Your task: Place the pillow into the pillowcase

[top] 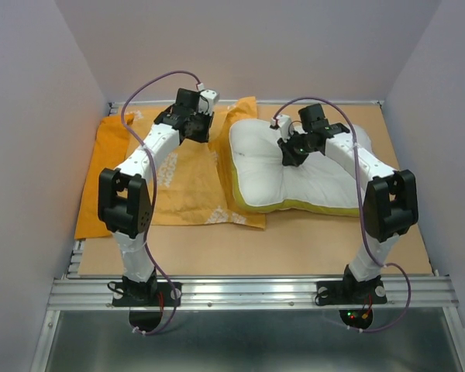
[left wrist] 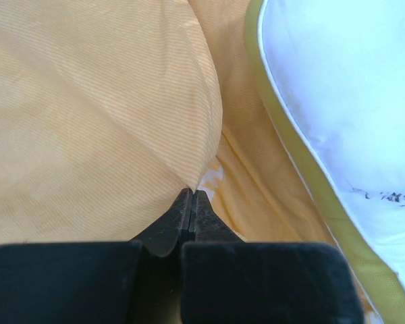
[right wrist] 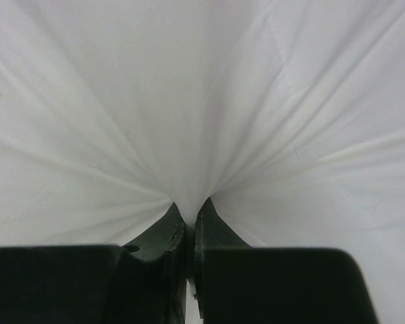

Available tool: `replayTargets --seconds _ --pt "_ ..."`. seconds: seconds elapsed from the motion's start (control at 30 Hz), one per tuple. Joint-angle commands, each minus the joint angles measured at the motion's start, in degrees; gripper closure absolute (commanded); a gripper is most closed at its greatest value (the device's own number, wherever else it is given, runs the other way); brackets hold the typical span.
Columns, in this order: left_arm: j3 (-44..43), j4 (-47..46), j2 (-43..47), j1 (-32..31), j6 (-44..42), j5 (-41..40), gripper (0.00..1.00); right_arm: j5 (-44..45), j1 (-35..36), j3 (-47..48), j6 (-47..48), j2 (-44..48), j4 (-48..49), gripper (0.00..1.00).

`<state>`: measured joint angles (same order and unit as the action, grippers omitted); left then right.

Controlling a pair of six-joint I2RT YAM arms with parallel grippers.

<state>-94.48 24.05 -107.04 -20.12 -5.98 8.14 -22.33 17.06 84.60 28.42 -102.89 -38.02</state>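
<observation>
Orange pillowcase point(top: 187, 186) spread on surface point(top: 294, 244), top layer lifted, far-left area; white pillow point(top: 318, 174) just right of it, overlapping its edge. Tips of left fingers point(left wrist: 191, 202) pressed together, pinching pillowcase fold; right fingers point(right wrist: 189, 210) pinching pillow cloth.

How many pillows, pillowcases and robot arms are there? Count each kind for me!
pillow: 1
pillowcase: 1
robot arms: 2, the left arm and the right arm
Total: 4
</observation>
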Motion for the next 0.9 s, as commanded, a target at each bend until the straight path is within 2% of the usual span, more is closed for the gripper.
replayTargets --seconds 0.0,0.2,0.57,0.87 --pt "-2.1 3.2 1.0 1.4 -1.7 7.8 1.0 -6.4 3.8 4.9 5.6 0.8 1.4 1.0" --pt "-2.1 3.8 1.9 1.5 -2.3 12.3 1.0 -3.4 10.4 1.9 12.8 -0.5 0.9 0.99" --pt "1.2 4.3 5.4 1.7 -5.1 16.5 1.0 5.4 10.2 7.6 16.0 -9.1 1.5 0.99" --pt "2.1 8.3 6.7 1.7 -10.2 21.8 1.0 7.7 8.8 32.0 3.2 -19.9 2.2 0.99"
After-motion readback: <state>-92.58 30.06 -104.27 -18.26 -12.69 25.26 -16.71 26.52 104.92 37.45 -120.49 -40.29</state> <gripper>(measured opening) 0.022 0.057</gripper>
